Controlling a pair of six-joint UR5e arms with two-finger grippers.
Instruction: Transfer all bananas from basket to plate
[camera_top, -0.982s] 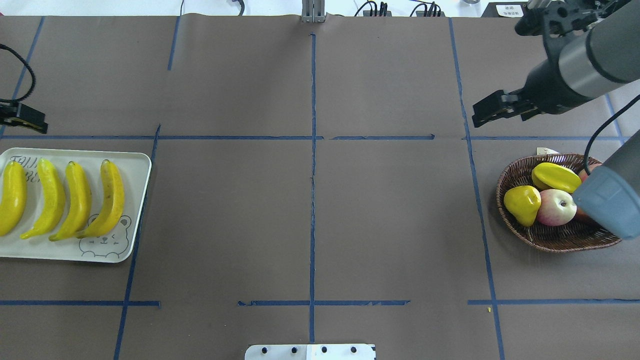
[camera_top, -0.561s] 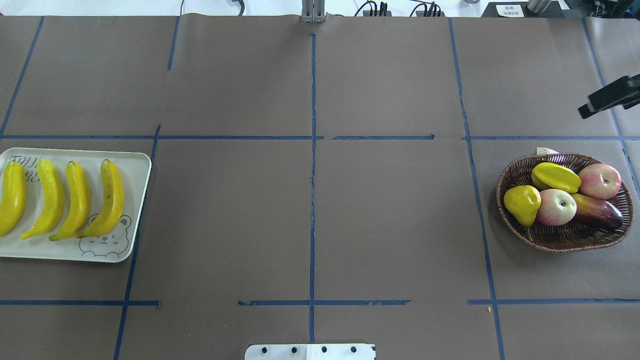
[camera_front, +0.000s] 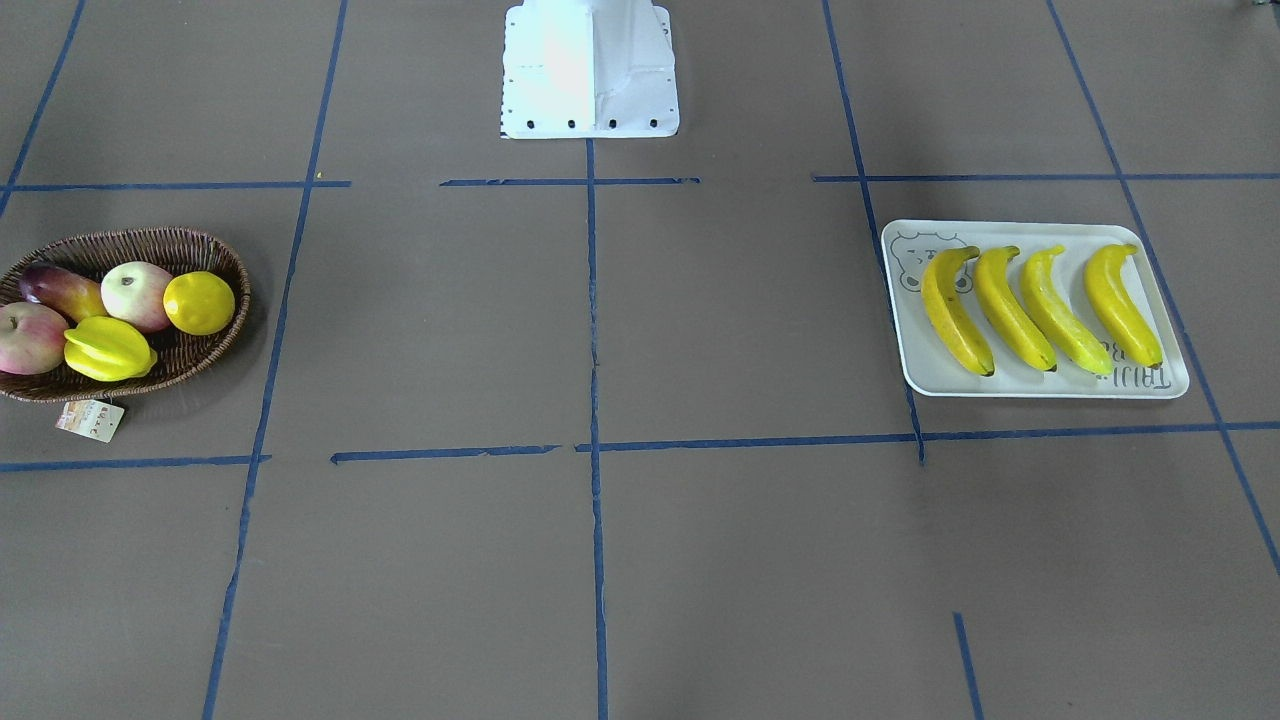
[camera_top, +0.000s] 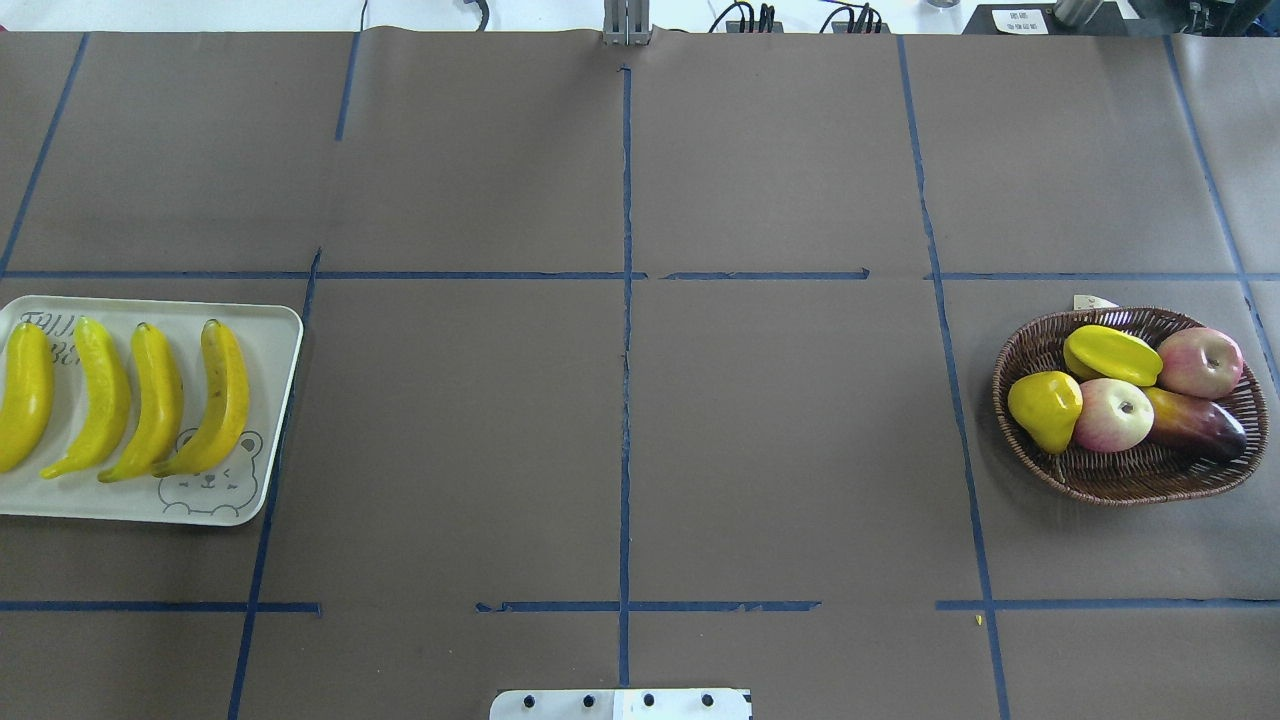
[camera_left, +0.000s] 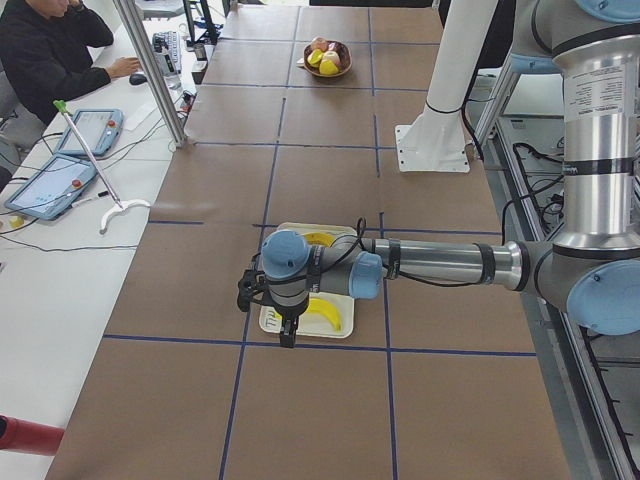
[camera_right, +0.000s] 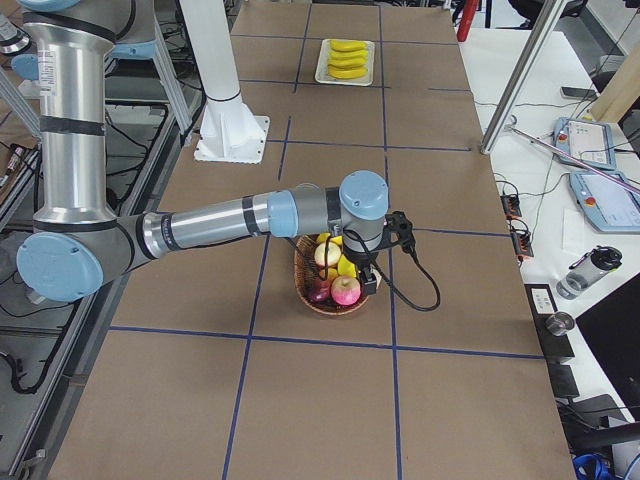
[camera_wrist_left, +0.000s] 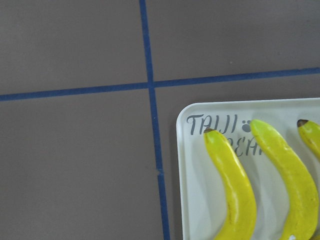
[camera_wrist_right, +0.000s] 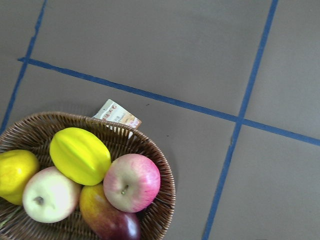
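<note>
Several yellow bananas (camera_top: 150, 400) lie side by side on the off-white bear plate (camera_top: 272, 345) at the table's left. They also show on the plate (camera_front: 1050, 390) in the front view (camera_front: 1040, 310) and in the left wrist view (camera_wrist_left: 235, 185). None is in the wicker basket (camera_top: 1130, 482). My left gripper (camera_left: 285, 338) shows only in the exterior left view, above the plate's outer end; I cannot tell if it is open. My right gripper (camera_right: 368, 285) shows only in the exterior right view, over the basket (camera_right: 320, 305); I cannot tell its state.
The basket holds a yellow starfruit (camera_top: 1110, 353), two apples (camera_top: 1112, 414), a round yellow fruit (camera_top: 1045, 405) and a dark mango (camera_top: 1195, 422). A paper tag (camera_wrist_right: 117, 116) hangs at its rim. The robot base (camera_front: 590, 70) stands at the table's near edge. An operator (camera_left: 50, 50) sits at the far side.
Both arms have left the overhead view: the right arm drew off to the right, uncovering the basket, and the left gripper left the left edge. The fruit has not moved.
</note>
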